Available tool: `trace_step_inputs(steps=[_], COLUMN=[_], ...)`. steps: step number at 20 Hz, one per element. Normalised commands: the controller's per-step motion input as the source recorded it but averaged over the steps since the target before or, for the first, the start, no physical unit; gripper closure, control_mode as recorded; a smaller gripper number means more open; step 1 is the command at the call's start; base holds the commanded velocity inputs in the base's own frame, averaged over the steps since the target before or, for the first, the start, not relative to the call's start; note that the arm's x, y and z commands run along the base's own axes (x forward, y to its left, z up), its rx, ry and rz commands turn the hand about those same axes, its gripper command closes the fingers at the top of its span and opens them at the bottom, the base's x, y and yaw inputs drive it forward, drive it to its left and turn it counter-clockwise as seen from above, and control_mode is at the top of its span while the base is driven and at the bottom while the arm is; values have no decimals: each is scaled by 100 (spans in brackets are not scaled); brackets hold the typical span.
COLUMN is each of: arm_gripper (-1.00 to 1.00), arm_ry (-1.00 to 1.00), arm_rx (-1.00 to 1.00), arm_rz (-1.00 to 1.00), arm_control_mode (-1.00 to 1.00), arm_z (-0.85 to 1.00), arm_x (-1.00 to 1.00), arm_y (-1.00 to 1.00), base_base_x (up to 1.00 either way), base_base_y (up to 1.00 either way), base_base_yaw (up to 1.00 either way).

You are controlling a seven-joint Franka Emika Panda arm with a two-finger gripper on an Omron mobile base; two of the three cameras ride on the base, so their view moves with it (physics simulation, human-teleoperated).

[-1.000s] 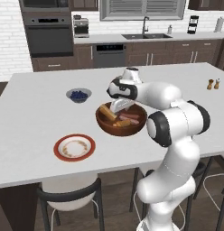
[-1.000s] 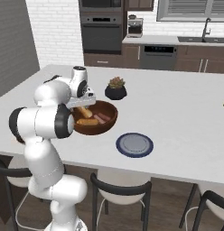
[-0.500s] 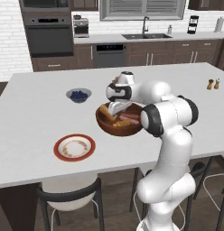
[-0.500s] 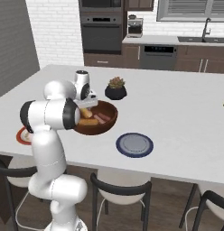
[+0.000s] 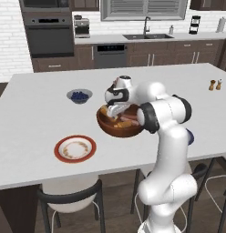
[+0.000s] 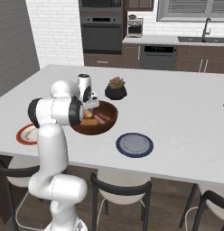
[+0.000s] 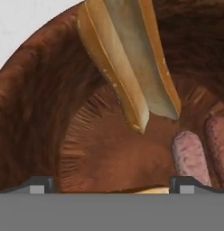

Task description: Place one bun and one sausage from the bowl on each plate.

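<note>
Two sausages (image 7: 191, 155) lie side by side at the right of my hand view, on the floor of the bowl (image 7: 37, 113); a split bun (image 7: 127, 58) slants down from the top of that view, its pale cut face up and its pointed end hanging just above the bowl's floor, near the closer sausage; a sliver of a second tan piece shows at the bottom between my fingertips (image 7: 41, 184), too little to name. My jaws (image 7: 111, 186) stand wide apart, one tip at each side of the hand view, with nothing held between them; they sit low inside the bowl, toward its far side.

From the left base view my hand (image 5: 117, 98) is bent down into the wooden bowl, which rests on the white surface (image 5: 37, 104) about midway across; the speckled plate (image 5: 74, 148) with the red-orange rim lies well apart from the bowl, toward the near edge. In the right base view the blue plate (image 6: 134, 145) lies near the bowl on its other side, also toward the near edge. A small grey dish of blueberries (image 5: 79, 95) sits beyond the bowl, and a black pot with a succulent (image 6: 116, 89) stands just behind it.
</note>
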Motion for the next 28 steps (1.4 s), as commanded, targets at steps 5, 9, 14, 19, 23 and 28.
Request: trace_step_inputs(steps=[5,9,14,19,23,28], arm_gripper=[-100,-100,-100,-100,100,100], arm_ry=[0,0,0,1,0,0], arm_rx=[0,0,0,0,0,0], arm_rz=[0,0,0,0,0,0], arm_control_mode=[-100,-100,-100,-100,-100,-100], arm_z=[-18,-23,-21,-28,-19,0], arm_x=[51,35,32,27,12,0], arm_y=[6,8,1,1,2,0], base_base_x=[0,0,0,0,0,0], base_base_y=[0,0,0,0,0,0], base_base_yaw=[0,0,0,0,0,0])
